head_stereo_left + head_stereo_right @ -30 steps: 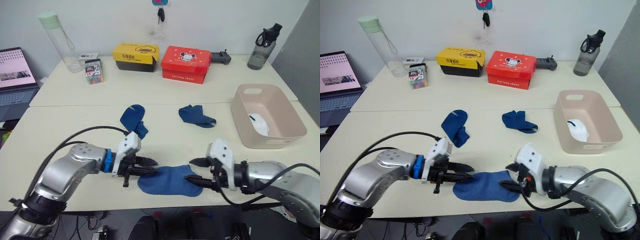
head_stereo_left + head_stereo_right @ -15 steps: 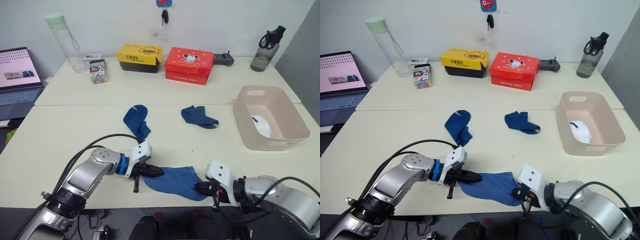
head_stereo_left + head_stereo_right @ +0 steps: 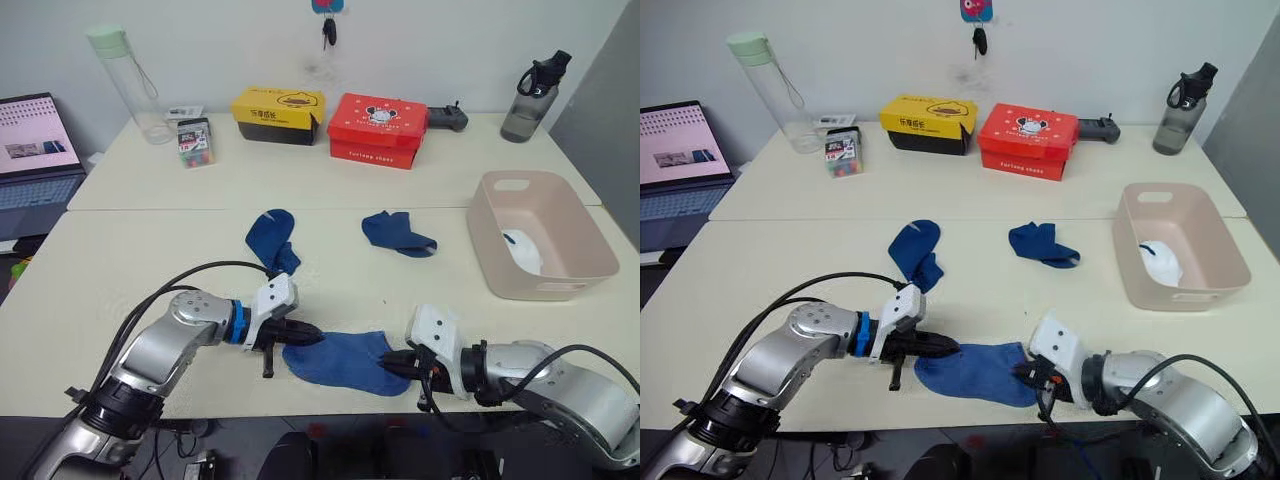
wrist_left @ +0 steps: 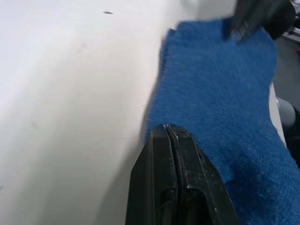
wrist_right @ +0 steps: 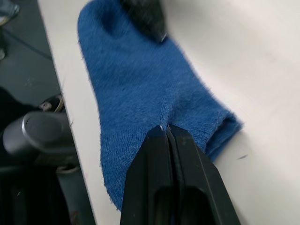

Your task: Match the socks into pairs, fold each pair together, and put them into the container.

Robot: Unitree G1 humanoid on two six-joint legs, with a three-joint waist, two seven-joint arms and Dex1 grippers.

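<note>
A blue sock [image 3: 340,358] lies flat near the table's front edge. My left gripper [image 3: 300,337] is shut on its left end, and my right gripper [image 3: 392,363] is shut on its right end, where the cloth puckers at the fingertips [image 5: 165,127]. The left wrist view shows the closed fingers [image 4: 167,136] at the sock's [image 4: 220,93] edge. Two more blue socks [image 3: 272,240] [image 3: 396,232] lie crumpled mid-table. The pinkish container [image 3: 555,285] stands at the right with a white sock [image 3: 522,250] inside.
Along the back stand a yellow-and-black box [image 3: 275,115], a red box [image 3: 378,128], a clear bottle with a green lid [image 3: 125,80], a dark bottle [image 3: 527,82] and a small box [image 3: 190,143]. A laptop [image 3: 35,150] sits at the far left.
A second ago both grippers stood open at the ends of the front blue sock; now both are shut on it. The camera has shifted a little.
</note>
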